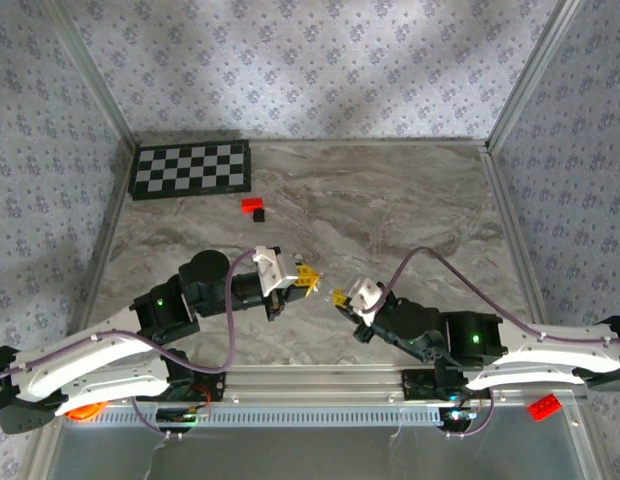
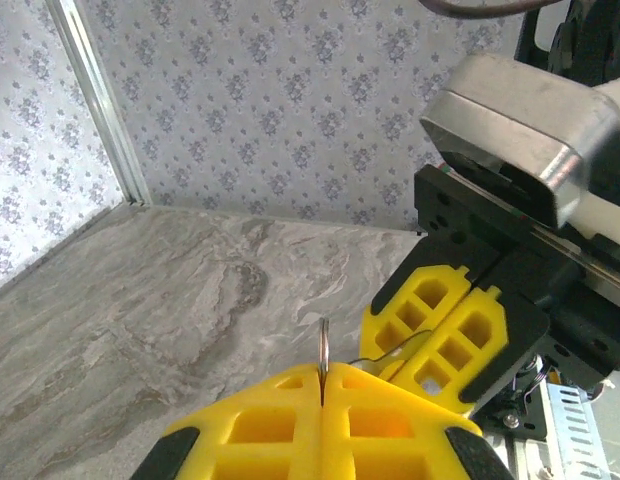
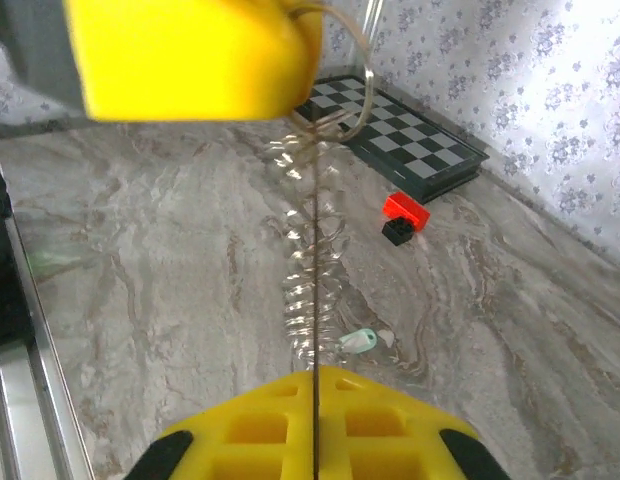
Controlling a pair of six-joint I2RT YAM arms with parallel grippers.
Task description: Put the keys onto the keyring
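- Fingers of the right pincer (image 3: 315, 388) meet at the bottom of the right wrist view, clamped on the lower end of a fine chain (image 3: 308, 270).
- From that seam the fine chain runs almost straight up the frame, hanging in the air over the marbled tabletop (image 3: 140, 260).
- The key (image 3: 358, 341), small and pale, sits just right of the chain's lower stretch. Its long axis lies roughly across the chain's line. Whether it hangs from the chain or lies on the tabletop below cannot be told.
- By its place in the frame, the key is nearer the right pincer than the left, so any threading move likely turns on that short sideways gap.
- At the chain's upper end, the left pincer (image 2: 322, 382) has its yellow fingers pressed together on the keyring. In the left wrist view, a thin edge of metal stands up from their seam.
- Farther back, toward the upper right of the frame, lie a red-and-black block (image 3: 405, 215) and a checkerboard (image 3: 410, 135) against the wall.
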